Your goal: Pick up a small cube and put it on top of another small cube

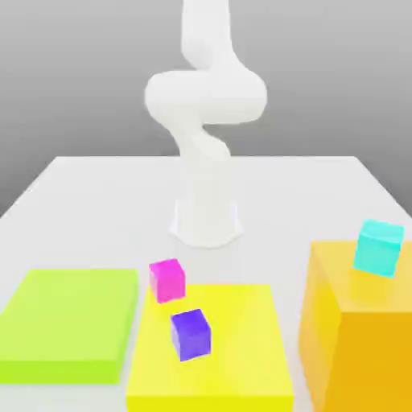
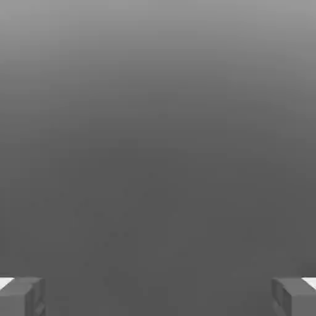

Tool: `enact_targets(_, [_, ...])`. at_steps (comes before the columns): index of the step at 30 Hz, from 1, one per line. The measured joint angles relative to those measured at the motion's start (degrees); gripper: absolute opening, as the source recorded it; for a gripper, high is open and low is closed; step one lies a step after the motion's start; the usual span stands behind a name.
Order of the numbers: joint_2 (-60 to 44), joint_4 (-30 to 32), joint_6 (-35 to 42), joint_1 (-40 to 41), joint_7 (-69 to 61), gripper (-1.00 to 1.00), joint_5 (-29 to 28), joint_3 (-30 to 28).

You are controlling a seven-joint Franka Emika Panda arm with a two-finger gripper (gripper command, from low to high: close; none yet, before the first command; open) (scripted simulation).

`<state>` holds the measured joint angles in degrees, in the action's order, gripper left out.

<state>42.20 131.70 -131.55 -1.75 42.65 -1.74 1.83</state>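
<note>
White table (image 1: 80, 193), three coloured blocks (image 1: 68, 322)

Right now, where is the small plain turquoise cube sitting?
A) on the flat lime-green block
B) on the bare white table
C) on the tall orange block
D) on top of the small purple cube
C: the small plain turquoise cube sits on top of the tall orange block, at the exterior view's right, apart from the small purple cube on the flat yellow block.
</note>
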Motion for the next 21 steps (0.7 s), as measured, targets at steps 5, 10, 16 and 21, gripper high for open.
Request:
enact_targets(5, [-10.14, 1.41, -1.59, -5.27, -10.38, 0.00, -5.35, 4.69])
enact_targets(10, [-20.17, 3.06, -3.48, -10.27, -20.76, 0.00, -10.85, 9.60])
enact_targets(16, [-31.73, 5.01, -5.60, -15.65, -32.46, 0.00, -17.55, 15.64])
enact_targets(21, [-41.29, 7.27, -8.12, -21.85, -43.01, 0.00, -22.69, 19.74])
